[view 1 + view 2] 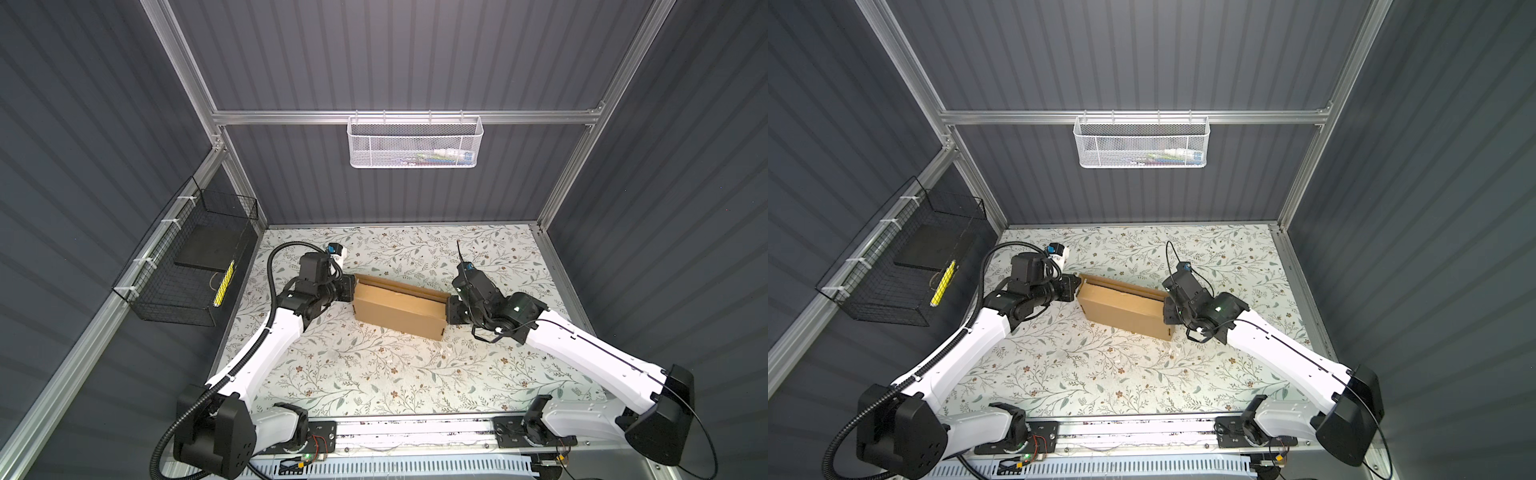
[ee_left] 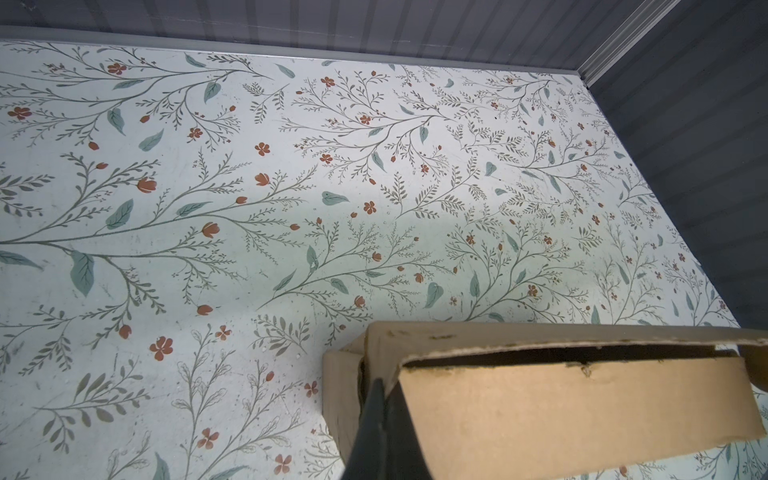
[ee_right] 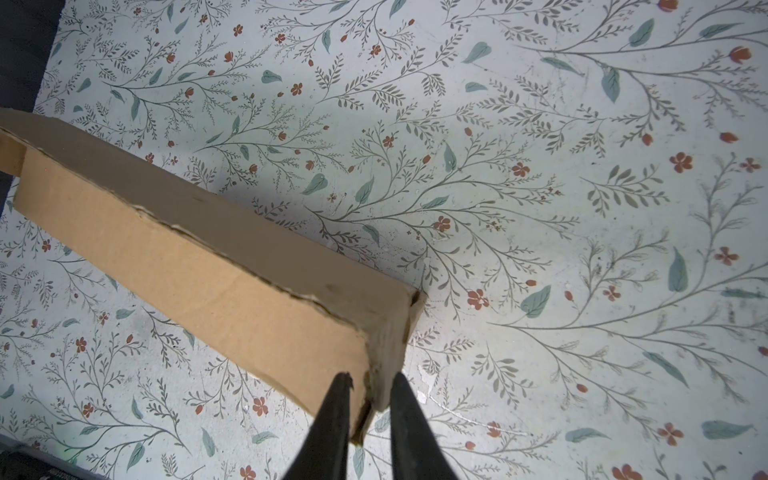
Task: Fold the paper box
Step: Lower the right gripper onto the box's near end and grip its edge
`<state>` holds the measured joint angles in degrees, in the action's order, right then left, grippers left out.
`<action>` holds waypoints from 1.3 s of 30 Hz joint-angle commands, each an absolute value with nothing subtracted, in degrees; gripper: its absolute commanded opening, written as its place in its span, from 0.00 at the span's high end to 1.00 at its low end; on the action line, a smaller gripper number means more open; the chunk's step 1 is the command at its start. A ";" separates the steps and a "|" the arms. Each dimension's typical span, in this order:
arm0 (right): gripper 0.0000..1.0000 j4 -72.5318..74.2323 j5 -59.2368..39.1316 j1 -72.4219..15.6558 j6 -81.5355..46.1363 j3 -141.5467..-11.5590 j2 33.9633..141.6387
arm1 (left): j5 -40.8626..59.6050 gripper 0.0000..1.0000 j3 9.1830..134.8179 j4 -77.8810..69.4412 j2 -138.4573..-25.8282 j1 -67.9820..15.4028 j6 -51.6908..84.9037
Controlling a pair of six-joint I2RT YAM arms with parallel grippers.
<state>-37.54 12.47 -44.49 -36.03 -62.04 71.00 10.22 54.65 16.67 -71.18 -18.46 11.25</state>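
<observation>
The paper box (image 1: 397, 307) (image 1: 1121, 309) is a brown cardboard shell, folded into a shallow long box and held askew above mid-table. My left gripper (image 1: 350, 289) (image 1: 1076, 286) is at its left end. In the left wrist view this gripper (image 2: 378, 382) is shut, its tip pushed into the slit at the corner of the box (image 2: 561, 407), beside the end wall. My right gripper (image 1: 448, 312) (image 1: 1165, 310) is at the right end. In the right wrist view it (image 3: 370, 376) straddles the end wall of the box (image 3: 187, 257) and is closing on that wall.
A white mesh basket (image 1: 415, 141) hangs on the back rail. A black wire basket (image 1: 187, 270) is fixed to the left wall. The floral table (image 1: 374, 374) is bounded by dark walls at the back and both sides, with the arm bases along the front edge.
</observation>
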 commanded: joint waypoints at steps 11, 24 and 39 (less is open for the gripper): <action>0.85 -36.64 13.54 -44.12 -35.84 -61.26 71.87 | 9.67 1.00 53.69 18.15 -72.25 -18.72 12.13; 0.90 -35.93 11.44 -44.12 -36.04 -62.65 73.25 | 10.01 1.00 53.44 17.86 -72.23 -18.78 12.22; 0.92 -35.39 9.60 -44.21 -36.93 -64.42 73.74 | 10.37 1.00 53.34 17.94 -72.27 -18.83 12.05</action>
<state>-35.86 11.49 -44.16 -36.07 -62.76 73.36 9.80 54.63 16.25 -71.42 -18.44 11.25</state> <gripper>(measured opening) 0.083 0.046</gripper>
